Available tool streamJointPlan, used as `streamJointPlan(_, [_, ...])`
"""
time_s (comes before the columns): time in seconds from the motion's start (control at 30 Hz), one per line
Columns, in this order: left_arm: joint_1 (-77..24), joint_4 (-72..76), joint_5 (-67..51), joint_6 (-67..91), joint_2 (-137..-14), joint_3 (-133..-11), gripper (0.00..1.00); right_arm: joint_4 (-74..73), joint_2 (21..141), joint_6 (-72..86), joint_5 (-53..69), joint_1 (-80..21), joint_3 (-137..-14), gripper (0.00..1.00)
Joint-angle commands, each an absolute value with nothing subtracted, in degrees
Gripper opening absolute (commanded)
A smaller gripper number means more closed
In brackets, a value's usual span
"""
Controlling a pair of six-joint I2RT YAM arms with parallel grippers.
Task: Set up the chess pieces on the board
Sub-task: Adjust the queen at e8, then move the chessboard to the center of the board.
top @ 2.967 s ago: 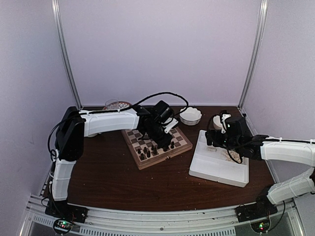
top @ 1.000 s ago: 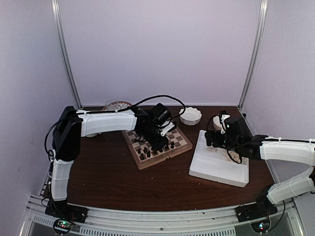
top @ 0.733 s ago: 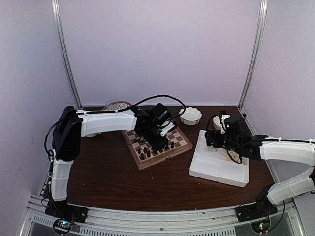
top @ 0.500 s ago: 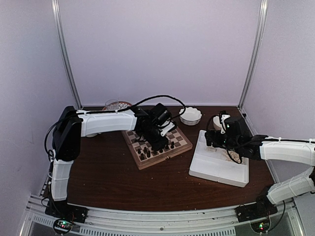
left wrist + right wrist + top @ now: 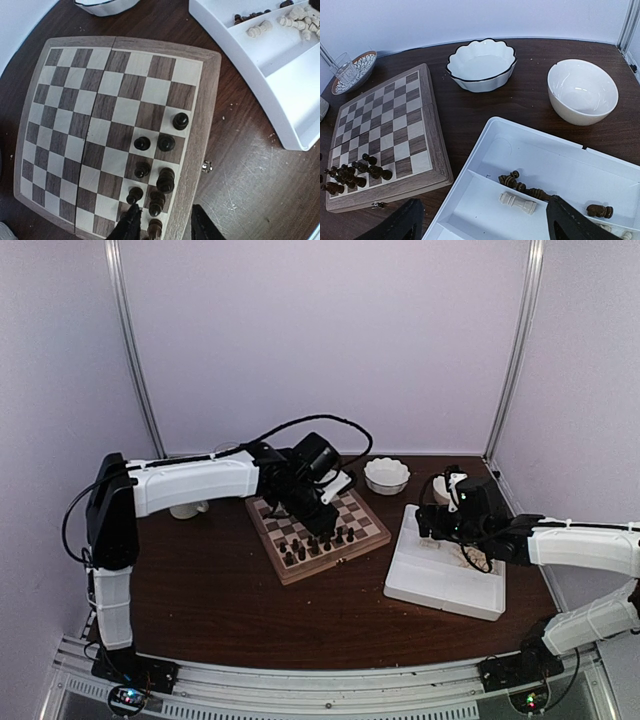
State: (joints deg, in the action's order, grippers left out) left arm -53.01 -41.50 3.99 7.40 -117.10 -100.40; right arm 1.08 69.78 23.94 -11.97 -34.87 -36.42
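Observation:
The board [image 5: 368,517] lies at the table's middle, with several dark chess pieces [image 5: 305,546] standing in two rows along its near edge. My left gripper [image 5: 322,522] hovers over that edge. In the left wrist view the left gripper [image 5: 166,228] is open, with gaps either side of a dark piece [image 5: 154,228] that stands among others by the board's [image 5: 75,100] border. My right gripper [image 5: 487,220] hangs open above the tray [image 5: 485,150]. The tray holds many cream pieces [image 5: 517,202] and a few dark ones [image 5: 520,184].
The white divided tray [image 5: 440,582] sits right of the board, with more cream pieces [image 5: 260,31] in its far compartments. A scalloped bowl [image 5: 481,62] and a plain white bowl [image 5: 582,90] stand behind it. A glass on a patterned saucer [image 5: 350,67] is at back left.
My left gripper has opened, let go of a dark piece on the board's near edge and lifted slightly. The left arm's elbow swung left. The right arm has not moved.

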Motion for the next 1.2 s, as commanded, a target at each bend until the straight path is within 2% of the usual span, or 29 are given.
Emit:
streamJointPlan(0.0, [-53.7, -41.0, 3.9, 8.7, -110.3, -98.8, 0.36, 0.5, 69.5, 24.2, -10.9, -34.5, -38.6, 0.88])
streamJointPlan(0.13, [-53.7, -38.8, 9.1, 11.3, -102.9, -93.0, 0.41, -2.1, 69.5, 25.3, -11.4, -34.5, -39.7, 0.88])
streamJointPlan(0.3, [-53.5, -31.0, 15.3, 15.7, -91.0, -79.1, 0.57, -8.0, 69.7, 28.5, -16.3, -33.7, -41.5, 0.83])
streamJointPlan(0.53, [-52.7, -25.2, 24.7, 22.2, -79.3, -63.9, 0.97, -13.5, 72.1, 34.3, -11.7, -22.6, -42.0, 0.80])
streamJointPlan(0.67, [-50.5, -10.2, 26.1, 26.7, -72.5, -50.8, 0.98, -15.5, 77.1, 34.2, -10.3, -18.6, -43.6, 0.80])
streamJointPlan(0.9, [-49.2, 3.1, 29.1, 25.2, -64.2, -35.5, 0.98, -14.7, 86.8, 30.3, -3.1, -15.3, -47.6, 0.80])
streamJointPlan(1.17, [-49.3, 11.3, 27.0, 25.4, -60.8, -27.6, 0.98, -17.5, 99.2, 28.5, 7.6, -15.3, -55.2, 0.83])
